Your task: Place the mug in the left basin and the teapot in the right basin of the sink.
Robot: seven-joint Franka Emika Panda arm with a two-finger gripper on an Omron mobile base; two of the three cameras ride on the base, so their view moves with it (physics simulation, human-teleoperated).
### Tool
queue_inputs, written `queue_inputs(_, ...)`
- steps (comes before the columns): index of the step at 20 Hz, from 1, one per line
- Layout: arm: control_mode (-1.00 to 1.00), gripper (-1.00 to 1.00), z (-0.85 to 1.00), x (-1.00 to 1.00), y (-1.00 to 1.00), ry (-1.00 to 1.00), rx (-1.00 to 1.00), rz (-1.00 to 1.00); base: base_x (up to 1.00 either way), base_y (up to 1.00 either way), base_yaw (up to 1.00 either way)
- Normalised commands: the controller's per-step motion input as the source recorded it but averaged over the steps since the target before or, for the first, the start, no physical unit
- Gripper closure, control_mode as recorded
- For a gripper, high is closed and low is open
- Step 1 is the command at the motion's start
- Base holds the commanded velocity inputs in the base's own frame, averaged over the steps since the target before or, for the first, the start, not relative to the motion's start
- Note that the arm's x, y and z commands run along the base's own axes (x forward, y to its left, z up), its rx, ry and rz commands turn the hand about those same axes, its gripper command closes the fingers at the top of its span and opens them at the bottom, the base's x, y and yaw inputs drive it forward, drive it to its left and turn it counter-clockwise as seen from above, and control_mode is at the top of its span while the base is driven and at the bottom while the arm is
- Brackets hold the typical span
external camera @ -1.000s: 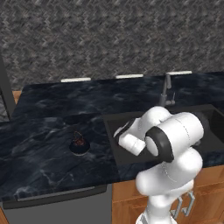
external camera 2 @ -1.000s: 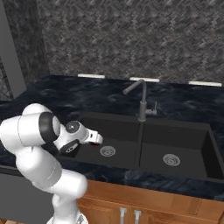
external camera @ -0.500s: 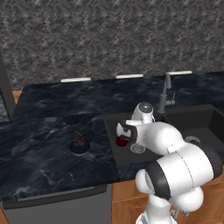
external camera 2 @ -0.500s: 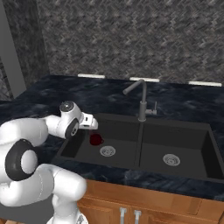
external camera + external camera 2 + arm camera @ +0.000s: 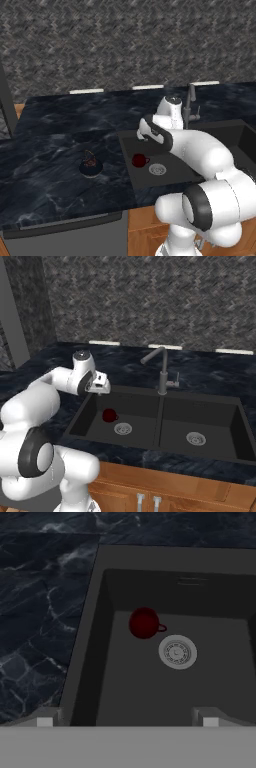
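Lifted clear of the left basin (image 5: 135, 406) since half a second ago, the gripper (image 5: 100, 387) now hangs above that bowl's rear left corner, while the mug (image 5: 109, 415) sits where it was on the bowl floor. The dark red cup rests just beside the round silver drain (image 5: 123, 429), its small loop handle pointing toward it, seen plainly from the hand camera as well (image 5: 144, 622). The right basin (image 5: 202, 421), past the divider of the sink (image 5: 150, 453), holds nothing but its own drain. The teapot (image 5: 91, 164) stands on the dark marbled counter (image 5: 50, 170) well to the left of the sink, apart from everything else, its thin wire handle arched over reddish marks on the lid.

The claw's two fingers stand wide apart with nothing between them and touch nothing; in the hand view their tips rise at the lower edge on either side of the bowl floor. From the left base camera the gripper (image 5: 142, 134) is largely masked by the wrist, so the fingers themselves are hard to pick out there, and the arm's white bulk covers most of the right-hand bowl. The slim tap (image 5: 161, 370) rises from the divider behind.
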Motion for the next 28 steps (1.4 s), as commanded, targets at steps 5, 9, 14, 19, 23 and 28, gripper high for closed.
queue_inputs(5,-1.00,-1.00,0.20,-0.21,0.32,0.04,0.04,0.03,0.00,0.00,0.00)
queue_inputs(9,-1.00,-1.00,0.10,-0.15,0.39,0.00,0.00,0.02,0.00,0.00,0.00)
queue_inputs(14,-1.00,-1.00,0.00,-0.09,0.47,0.00,0.00,0.00,0.00,0.00,0.00)
queue_inputs(19,-1.00,-1.00,0.00,-0.07,0.46,0.00,0.00,0.00,0.00,0.00,0.00)
queue_inputs(23,-1.00,-1.00,0.02,-0.02,0.44,0.00,0.00,0.00,0.00,0.00,0.00)
queue_inputs(28,-1.00,-1.00,0.11,0.00,0.42,0.00,0.00,0.07,0.00,0.00,0.00)
